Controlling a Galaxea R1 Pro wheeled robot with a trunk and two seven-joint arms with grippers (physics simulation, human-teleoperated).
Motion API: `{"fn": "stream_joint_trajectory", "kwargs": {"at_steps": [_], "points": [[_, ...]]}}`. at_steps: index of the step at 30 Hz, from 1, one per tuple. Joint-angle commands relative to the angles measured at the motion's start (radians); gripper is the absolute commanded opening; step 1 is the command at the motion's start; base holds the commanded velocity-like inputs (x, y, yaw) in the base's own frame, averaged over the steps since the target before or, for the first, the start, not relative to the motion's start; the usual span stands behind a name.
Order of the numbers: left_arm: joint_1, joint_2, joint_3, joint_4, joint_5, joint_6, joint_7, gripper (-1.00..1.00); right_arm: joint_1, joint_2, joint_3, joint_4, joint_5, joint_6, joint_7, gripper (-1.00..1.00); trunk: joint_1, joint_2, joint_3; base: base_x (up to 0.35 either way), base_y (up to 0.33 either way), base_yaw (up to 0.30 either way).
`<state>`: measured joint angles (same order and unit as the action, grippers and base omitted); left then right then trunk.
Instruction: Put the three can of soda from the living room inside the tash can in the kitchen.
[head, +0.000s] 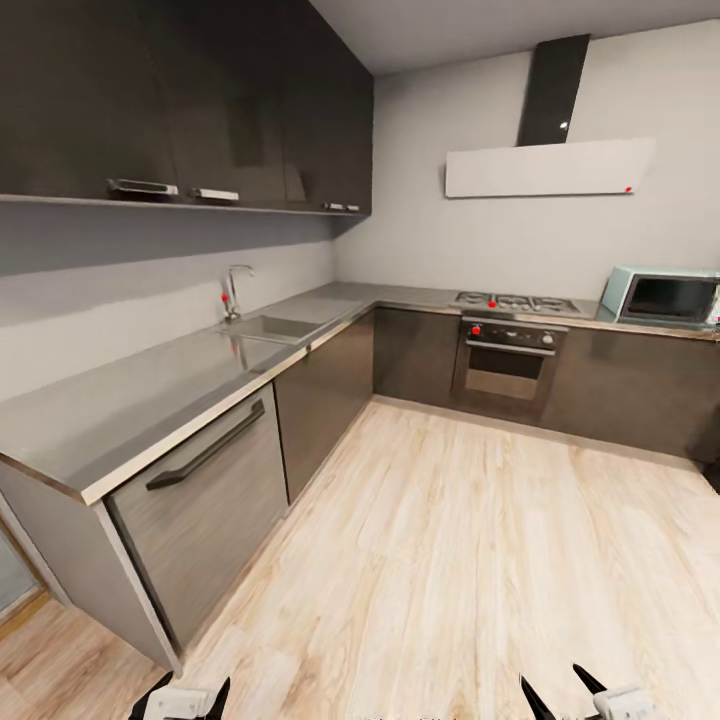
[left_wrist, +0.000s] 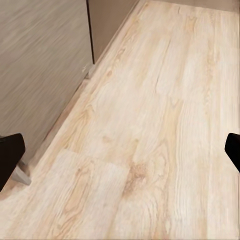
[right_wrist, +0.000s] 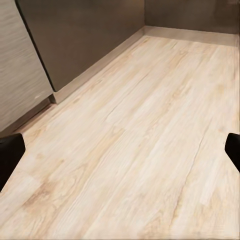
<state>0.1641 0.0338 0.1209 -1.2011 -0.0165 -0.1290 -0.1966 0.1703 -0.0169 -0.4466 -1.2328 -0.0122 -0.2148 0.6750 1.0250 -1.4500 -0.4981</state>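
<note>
Kitchen (head: 420, 330) in head view: glossy black wall cabinets (head: 200, 100) upper left, L-shaped steel bench (head: 130, 400) along left wall and turning along far wall. Sink (head: 272, 327) set into bench with faucet (head: 234, 290) behind it, red dot on faucet. Dishwasher-style front (head: 205, 500) with dark bar handle under near end of bench; dark base units (head: 325, 400) further along. Built-in oven (head: 507, 360) with red knobs on far wall, gas hob (head: 515, 301) on top of it, white hood (head: 550, 168) with black chimney above. Pale blue microwave (head: 662, 296) on bench at far right. Light wood floor (head: 450, 560) across middle.

Left tool (head: 180, 700) at lower edge of head view, fingers spread, nothing between them. Left wrist view: dark fingertips (left_wrist: 10, 157) at both sides, wide apart, floor and cabinet front beyond. Right tool (head: 565, 697) at lower right edge, fingers spread, holding nothing. Right wrist view: fingertips (right_wrist: 10, 155) far apart over floor, base units beyond.
</note>
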Motion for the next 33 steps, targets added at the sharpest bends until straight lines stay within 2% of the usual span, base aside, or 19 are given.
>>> {"fn": "stream_joint_trajectory", "kwargs": {"at_steps": [1,5,15,20,33], "points": [[0.0,0.0,0.0,0.0,0.0,0.0,0.0,1.0,0.0,0.0,0.0,0.0,0.0,0.0,0.0,1.0,0.0,0.0,-0.001,0.0,0.0,-0.21],[0.0,0.001,-0.003,0.0,-0.001,0.0,-0.002,1.0,0.0,0.0,-0.001,0.001,0.0,0.0,0.0,1.0,0.0,0.0,-0.004,0.0,0.053,-0.215],[0.0,0.002,-0.009,0.0,-0.002,-0.001,-0.004,1.0,0.0,0.001,-0.003,0.001,0.0,-0.001,0.0,1.0,0.0,0.0,-0.005,0.0,0.241,-0.234],[0.0,0.002,-0.009,0.001,-0.002,-0.013,-0.003,1.0,0.0,0.001,-0.003,0.001,0.001,-0.001,0.0,1.0,0.0,0.0,-0.005,-0.002,0.059,-0.239],[-0.001,0.003,-0.01,0.005,-0.009,-0.02,-0.002,1.0,0.0,0.001,-0.002,0.006,0.001,-0.001,-0.001,1.0,0.0,0.0,-0.005,-0.15,-0.174,-0.239]]}}
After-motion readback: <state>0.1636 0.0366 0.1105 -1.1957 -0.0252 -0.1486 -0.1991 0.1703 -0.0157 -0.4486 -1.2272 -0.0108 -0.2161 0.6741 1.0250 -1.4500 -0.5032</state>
